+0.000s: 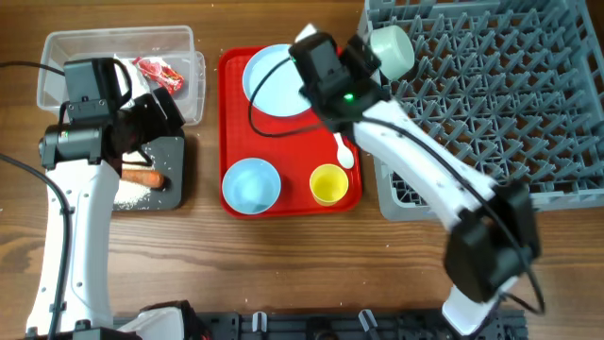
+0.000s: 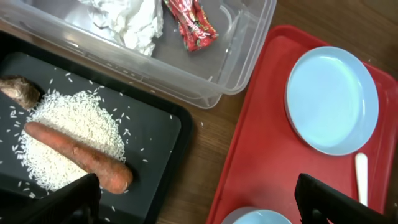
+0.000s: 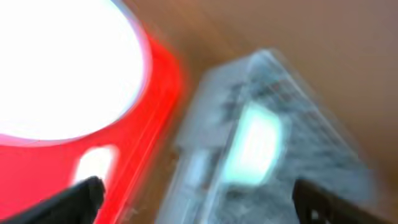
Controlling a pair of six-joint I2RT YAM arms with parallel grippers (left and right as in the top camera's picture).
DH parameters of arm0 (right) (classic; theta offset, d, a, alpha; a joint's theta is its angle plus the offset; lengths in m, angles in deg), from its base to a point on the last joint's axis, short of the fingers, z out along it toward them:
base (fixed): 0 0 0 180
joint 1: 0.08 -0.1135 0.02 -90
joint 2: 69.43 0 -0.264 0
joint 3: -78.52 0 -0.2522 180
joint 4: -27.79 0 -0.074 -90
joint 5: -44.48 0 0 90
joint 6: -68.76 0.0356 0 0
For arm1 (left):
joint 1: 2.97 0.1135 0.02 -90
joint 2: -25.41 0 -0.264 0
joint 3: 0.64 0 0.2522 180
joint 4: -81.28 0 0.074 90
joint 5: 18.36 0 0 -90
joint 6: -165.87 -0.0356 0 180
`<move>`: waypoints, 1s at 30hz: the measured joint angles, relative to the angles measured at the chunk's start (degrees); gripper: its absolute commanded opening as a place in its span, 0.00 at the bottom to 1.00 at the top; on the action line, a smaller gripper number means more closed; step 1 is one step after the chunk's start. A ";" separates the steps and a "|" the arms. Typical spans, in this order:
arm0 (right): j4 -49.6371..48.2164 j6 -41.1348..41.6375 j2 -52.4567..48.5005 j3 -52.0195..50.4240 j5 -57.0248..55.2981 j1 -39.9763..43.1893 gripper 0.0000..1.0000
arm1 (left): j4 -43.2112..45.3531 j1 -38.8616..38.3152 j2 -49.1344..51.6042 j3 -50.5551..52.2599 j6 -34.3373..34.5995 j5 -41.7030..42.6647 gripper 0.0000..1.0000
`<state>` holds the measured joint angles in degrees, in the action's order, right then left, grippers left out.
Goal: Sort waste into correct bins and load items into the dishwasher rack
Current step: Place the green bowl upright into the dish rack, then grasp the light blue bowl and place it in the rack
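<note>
The clear tub (image 1: 57, 49) holds the red-and-white wrapper (image 2: 189, 25) and the white tissue (image 2: 127, 22). The black tray (image 2: 158, 124) holds the rice (image 2: 74, 124), the carrot (image 2: 78, 155) and the brown scrap (image 2: 18, 92). My left gripper (image 2: 199, 208) is open and empty above the black tray's right edge (image 1: 162, 111). The pale blue plate (image 1: 274, 83), one pale bowl (image 1: 251, 184), the yellow cup (image 1: 327, 183) and the white spoon (image 1: 344, 151) sit on the red tray. A pale green cup sits tilted in the grey rack (image 1: 491, 104). My right gripper (image 1: 363, 59) is open and empty between plate and rack; its wrist view (image 3: 199, 199) is blurred.
The flat red serving tray (image 1: 297, 151) lies between the black tray and the rack. A strip of bare wood (image 2: 199, 149) separates the black tray from the red tray. The right arm (image 1: 425, 170) stretches across the rack's front left corner.
</note>
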<state>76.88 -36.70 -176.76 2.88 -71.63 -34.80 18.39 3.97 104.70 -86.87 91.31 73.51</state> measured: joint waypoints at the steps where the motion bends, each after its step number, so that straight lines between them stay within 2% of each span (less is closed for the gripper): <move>1: 3.04 7.48 2.12 -0.09 10.95 0.00 1.00 | -0.13 0.00 0.00 0.00 0.00 -0.11 1.00; 2: 4.92 14.95 2.80 -0.09 22.29 0.00 0.96 | -0.15 0.00 0.00 0.00 0.00 -0.11 1.00; 3: 4.94 22.32 2.78 -0.48 31.98 -0.11 0.87 | -0.17 0.00 0.00 0.00 0.00 -0.13 1.00; 5: 3.41 27.23 2.56 -4.50 41.18 -1.51 0.79 | -0.15 -0.02 0.00 0.00 0.00 -0.13 1.00; 8: -0.81 35.28 0.04 -11.87 44.30 -5.97 0.63 | -0.17 -0.02 0.00 -0.02 0.00 -0.13 1.00; 10: -2.29 43.04 -3.08 -14.25 43.58 -9.09 0.58 | -0.15 -0.02 0.00 -0.02 0.00 -0.13 1.00; 11: -2.12 45.86 -4.24 -14.36 42.03 -10.08 0.48 | -0.15 -0.02 0.00 -0.02 0.00 -0.13 1.00; 14: -1.95 50.99 -5.70 -14.36 39.23 -10.71 0.28 | -0.17 -0.02 0.00 -0.02 0.00 -0.13 1.00; 16: -1.92 52.61 -5.73 -14.36 38.38 -10.67 0.04 | -0.15 -0.02 0.00 -0.02 0.00 -0.13 1.00; 22: -1.55 53.83 -5.03 -14.23 36.13 -9.16 0.04 | -0.17 0.00 0.00 -0.02 0.11 -0.13 1.00; 26: 1.88 51.69 6.32 -9.53 29.73 -1.57 0.04 | -0.15 0.00 0.00 -0.02 0.13 -0.13 1.00; 28: 4.13 50.05 14.82 -6.58 19.89 2.82 0.04 | -0.17 0.00 0.00 -0.02 0.11 -0.13 1.00; 30: 5.44 47.32 22.27 -5.35 4.48 6.86 0.04 | -0.15 -0.02 0.00 -0.02 0.13 -0.13 1.00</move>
<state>82.32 10.62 -154.48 -2.47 -67.15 -27.93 18.24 3.95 104.70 -86.89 91.44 73.38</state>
